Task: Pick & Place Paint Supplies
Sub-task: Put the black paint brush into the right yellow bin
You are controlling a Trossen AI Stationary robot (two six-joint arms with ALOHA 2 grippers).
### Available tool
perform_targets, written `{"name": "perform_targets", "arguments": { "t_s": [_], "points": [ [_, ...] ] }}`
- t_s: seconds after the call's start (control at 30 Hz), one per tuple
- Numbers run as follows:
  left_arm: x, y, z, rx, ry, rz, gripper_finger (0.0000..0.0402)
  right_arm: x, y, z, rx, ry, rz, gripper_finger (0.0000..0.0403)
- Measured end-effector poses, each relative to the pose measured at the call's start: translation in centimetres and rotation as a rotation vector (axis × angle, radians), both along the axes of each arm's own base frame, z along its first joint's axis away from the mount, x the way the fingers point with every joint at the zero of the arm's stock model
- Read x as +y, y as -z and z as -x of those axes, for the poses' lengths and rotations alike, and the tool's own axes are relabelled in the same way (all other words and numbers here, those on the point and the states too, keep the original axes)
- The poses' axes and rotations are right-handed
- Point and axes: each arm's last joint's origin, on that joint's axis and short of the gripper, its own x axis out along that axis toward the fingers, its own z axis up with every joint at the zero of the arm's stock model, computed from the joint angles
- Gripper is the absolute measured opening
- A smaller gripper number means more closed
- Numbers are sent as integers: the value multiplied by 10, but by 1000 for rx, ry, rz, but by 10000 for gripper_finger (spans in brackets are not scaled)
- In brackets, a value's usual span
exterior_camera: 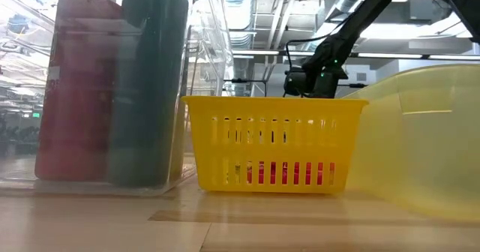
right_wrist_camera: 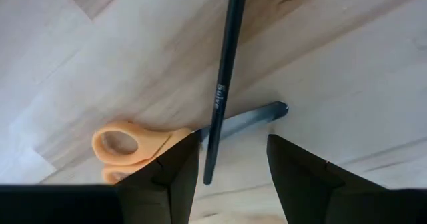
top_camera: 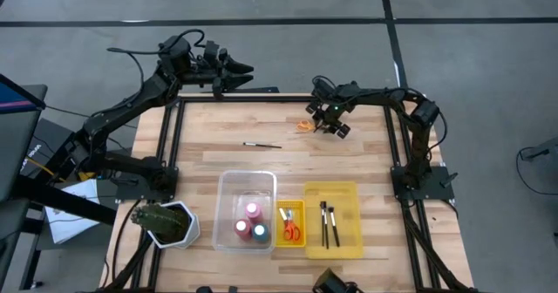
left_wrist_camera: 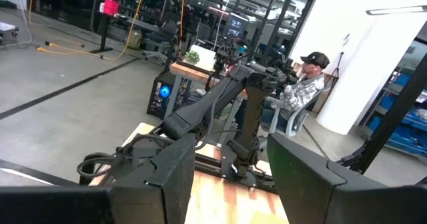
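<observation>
While open, right hand point(right_wrist_camera: 227, 164) above paintbrush point(right_wrist_camera: 223, 77), seemingly crossing scissors point(right_wrist_camera: 133, 147).

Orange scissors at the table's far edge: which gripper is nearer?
Right. The right gripper hovers just beside the orange scissors, fingers open. The left gripper sits raised beyond the far edge, farther off.

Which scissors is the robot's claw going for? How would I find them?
Look at the far edge of the wooden table, under the right claw. The scissors lie loose on the wood there, a thin dark brush crossing them. Their handles are pale orange, and the other scissors sit in a yellow basket.
</observation>
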Motion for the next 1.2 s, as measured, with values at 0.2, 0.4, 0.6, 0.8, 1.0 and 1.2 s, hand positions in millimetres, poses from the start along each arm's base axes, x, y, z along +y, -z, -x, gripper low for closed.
{"name": "perform_targets", "arguments": {
  "t_s": [0.2,0.4,0.6,0.8,1.0,1.2],
  "points": [
    [0,0,0,-1,0,0,182,0,1,2,27,-5,3,160],
    [0,0,0,-1,0,0,182,2,1,4,48,-27,-7,114],
    [0,0,0,-1,0,0,182,4,1,3,48,-43,-4,66],
    [0,0,0,-1,1,0,182,6,1,1,49,-54,-5,39],
    [0,0,0,0,1,0,182,10,1,-2,47,-67,-2,7],
    [0,0,0,-1,1,0,182,14,1,-6,37,-90,3,5]
  ]
}}
